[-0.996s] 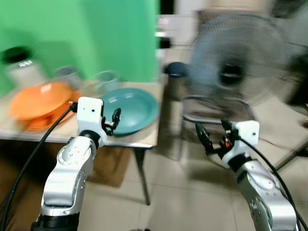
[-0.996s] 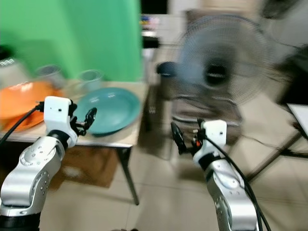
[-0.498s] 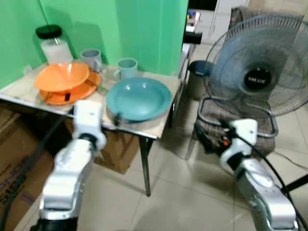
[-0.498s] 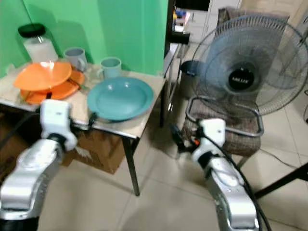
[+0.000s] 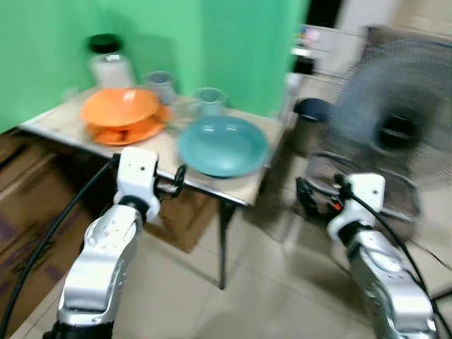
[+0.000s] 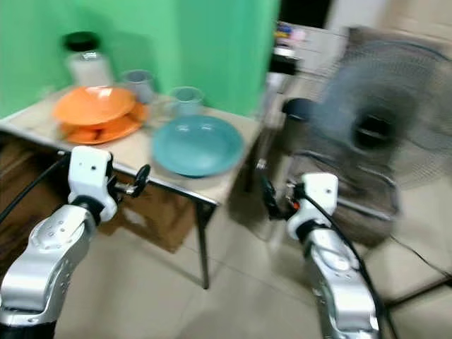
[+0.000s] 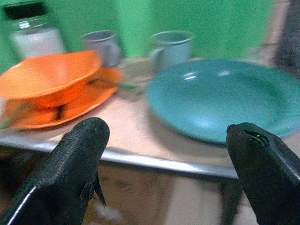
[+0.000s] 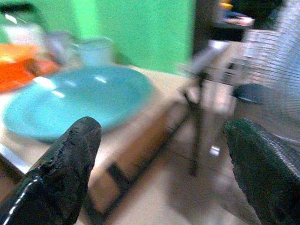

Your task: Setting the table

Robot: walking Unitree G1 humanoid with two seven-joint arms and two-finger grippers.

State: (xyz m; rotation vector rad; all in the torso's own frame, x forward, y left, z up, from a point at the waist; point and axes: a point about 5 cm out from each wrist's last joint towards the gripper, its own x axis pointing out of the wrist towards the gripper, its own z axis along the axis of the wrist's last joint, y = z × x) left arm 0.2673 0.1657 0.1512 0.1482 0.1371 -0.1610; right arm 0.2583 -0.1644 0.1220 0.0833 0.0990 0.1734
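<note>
A small worktop (image 5: pixel 244 189) is seen against a green wall (image 5: pixel 233 42), the head views being blurred. On it a teal plate (image 5: pixel 222 145) lies near the front edge, with an orange bowl (image 5: pixel 119 107) stacked on an orange plate (image 5: pixel 134 131) beside it on the robot's left. Behind these, two mugs (image 5: pixel 207 100) and a black-lidded jar (image 5: pixel 109 63) are set by the wall. The left claw (image 5: pixel 175 182) is held released and empty just before the worktop's front edge (its fingers (image 7: pixel 77 159) are spread wide in the wrist view). The right claw (image 5: pixel 318 201) is likewise released, holding nothing, off the worktop's right end over the tiled floor (image 5: pixel 261 296). A standing fan (image 5: pixel 395 131) is seen beyond it.
</note>
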